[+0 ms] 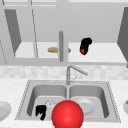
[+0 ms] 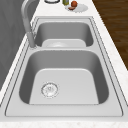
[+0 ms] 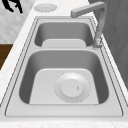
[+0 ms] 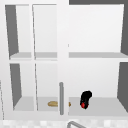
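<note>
The front view looks straight at the double sink (image 1: 67, 98) from its front edge, at middle distance, and takes in the faucet (image 1: 72, 72) and the lower shelf of the wall cabinet (image 1: 100, 53) above. The upper view faces the same way but aims higher, at the cabinet (image 4: 100, 105); both share the lower shelf and the top of the faucet (image 4: 73, 124). The left side view looks down along the sink (image 2: 63, 75) from its left end, quite near. The right side view does the same from the opposite end, and both share the two basins and the faucet (image 3: 98, 25).
</note>
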Robot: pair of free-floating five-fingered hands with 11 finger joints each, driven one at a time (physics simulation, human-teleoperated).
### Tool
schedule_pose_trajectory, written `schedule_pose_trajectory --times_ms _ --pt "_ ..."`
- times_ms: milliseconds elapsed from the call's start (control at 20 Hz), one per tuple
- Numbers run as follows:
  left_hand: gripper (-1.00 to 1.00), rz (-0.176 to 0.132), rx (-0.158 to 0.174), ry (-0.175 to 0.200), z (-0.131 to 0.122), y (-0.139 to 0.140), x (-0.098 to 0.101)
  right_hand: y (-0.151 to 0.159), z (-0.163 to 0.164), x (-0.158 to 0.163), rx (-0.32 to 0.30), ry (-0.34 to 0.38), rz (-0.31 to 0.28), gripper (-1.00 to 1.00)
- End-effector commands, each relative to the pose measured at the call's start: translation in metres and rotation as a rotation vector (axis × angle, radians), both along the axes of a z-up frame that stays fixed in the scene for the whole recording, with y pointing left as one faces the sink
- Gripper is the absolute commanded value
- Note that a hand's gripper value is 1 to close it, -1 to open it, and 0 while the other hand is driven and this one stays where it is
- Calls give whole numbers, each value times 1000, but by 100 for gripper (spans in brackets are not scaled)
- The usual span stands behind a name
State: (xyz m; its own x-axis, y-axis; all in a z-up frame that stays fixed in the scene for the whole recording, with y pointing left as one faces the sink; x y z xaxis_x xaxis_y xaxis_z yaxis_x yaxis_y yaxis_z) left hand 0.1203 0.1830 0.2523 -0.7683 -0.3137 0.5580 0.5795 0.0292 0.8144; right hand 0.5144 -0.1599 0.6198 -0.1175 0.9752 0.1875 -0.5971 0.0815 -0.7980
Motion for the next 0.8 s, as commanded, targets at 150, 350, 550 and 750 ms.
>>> schedule_pose_trajectory --times_ms 150,350,550,750 --pt "0 0 0 0 0 0 0 -8 6 -16 8 -60 -22 100" --pt "0 0 0 0 0 0 0 -12 24 -31 9 -52 -9 100" --pt "0 0 0 0 0 0 0 -14 36 -58 4 -44 -12 100" --pt "0 0 0 0 0 0 0 -14 47 -91 7 -74 -31 100"
